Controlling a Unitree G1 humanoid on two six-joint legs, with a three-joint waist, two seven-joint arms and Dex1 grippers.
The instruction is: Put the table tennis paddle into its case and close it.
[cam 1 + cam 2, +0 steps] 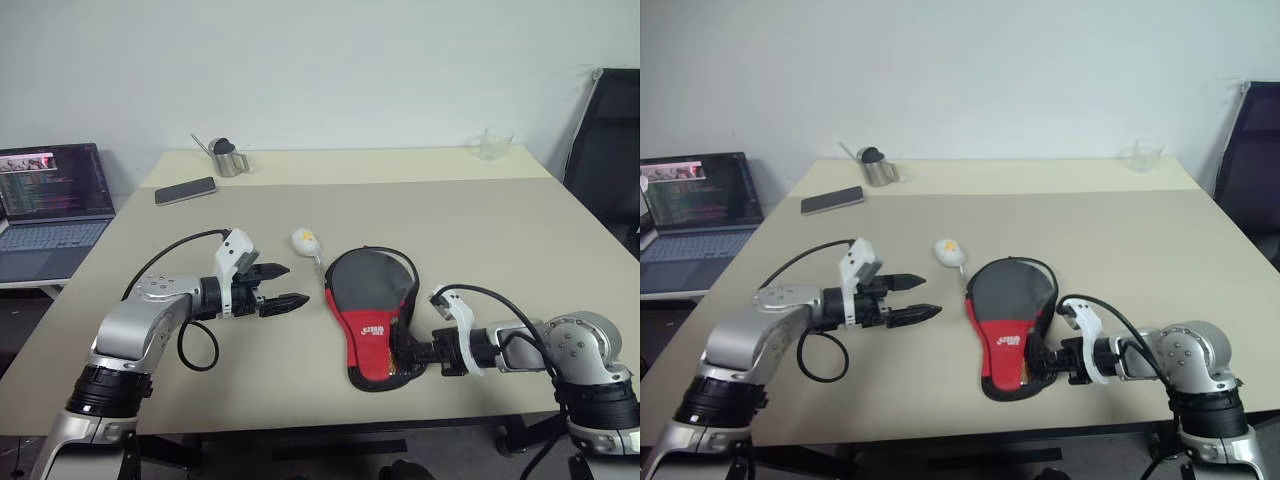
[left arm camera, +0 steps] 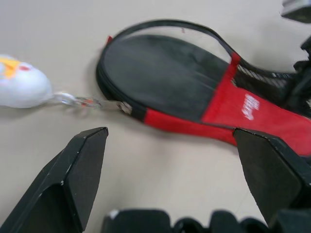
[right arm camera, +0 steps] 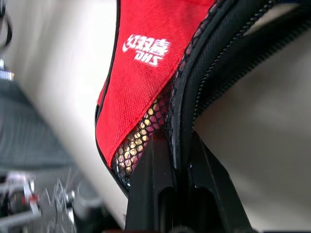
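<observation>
Pale beige table [image 1: 520,240] under a plain white wall carries the case [image 1: 372,312], lying flat near the front edge between the two arms, round end away from the robot and narrow end toward it. Its zip stands partly undone around the round end, and a black face shows in the opening; I take that for the table tennis paddle [image 2: 160,77] already inside, its handle hidden.

Right pincer [image 3: 180,160] is clamped tight on the case's zippered rim at the narrow end, by the mesh panel. Left pincer [image 1: 285,286] hangs just left of the case, spread wide and holding nothing.

As I judge it, the pouch is soft, light and floppy, so it will slide and buckle unless pinned; the stiff paddle gives it body. A white charm [image 1: 305,240] on a clear link marks the zip pull [image 2: 125,107], the sensible place to grip.

White logo on the red band reads "DHS" beneath three Chinese characters.
</observation>
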